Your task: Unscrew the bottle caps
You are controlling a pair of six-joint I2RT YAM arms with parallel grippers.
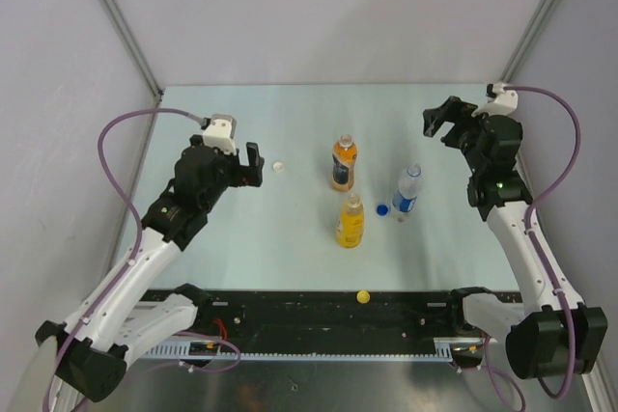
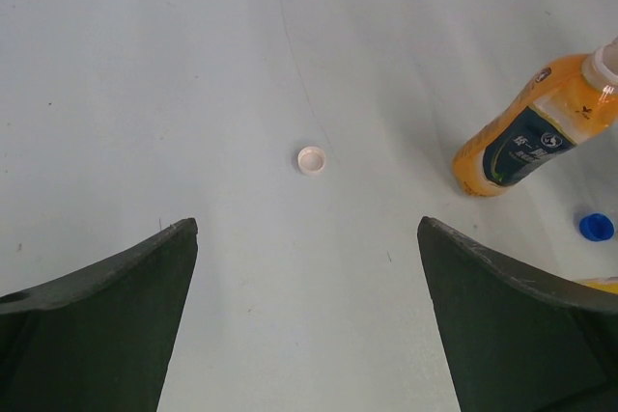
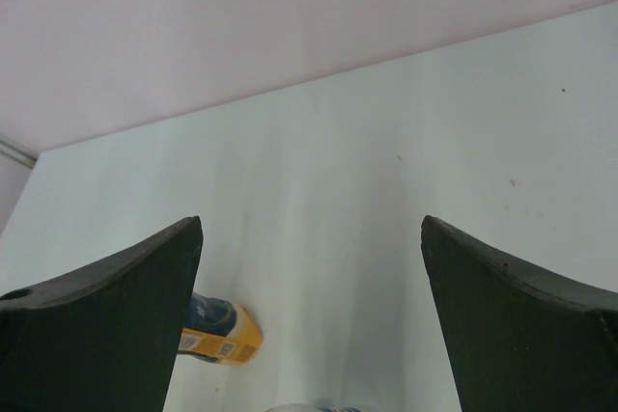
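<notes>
The left gripper (image 1: 253, 165) hung wide apart near the loose white cap (image 1: 278, 167), the orange bottle (image 1: 343, 163) and yellow bottle (image 1: 351, 222) stood upright, the yellow cap (image 1: 363, 296) lay on the black rail (image 1: 290, 311), the blue cap (image 1: 382, 208) lay beside the clear bottle (image 1: 407, 192), and the right gripper (image 1: 439, 123) gaped empty.

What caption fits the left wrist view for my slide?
Open left end effector above the table: loose white cap ahead, orange bottle and blue cap to the right.

table (image 1: 241, 248) | orange bottle (image 1: 343, 163), yellow bottle (image 1: 350, 222), clear bottle (image 1: 407, 193) upright (mid-table) | white cap (image 1: 278, 167), blue cap (image 1: 382, 208) loose
</notes>
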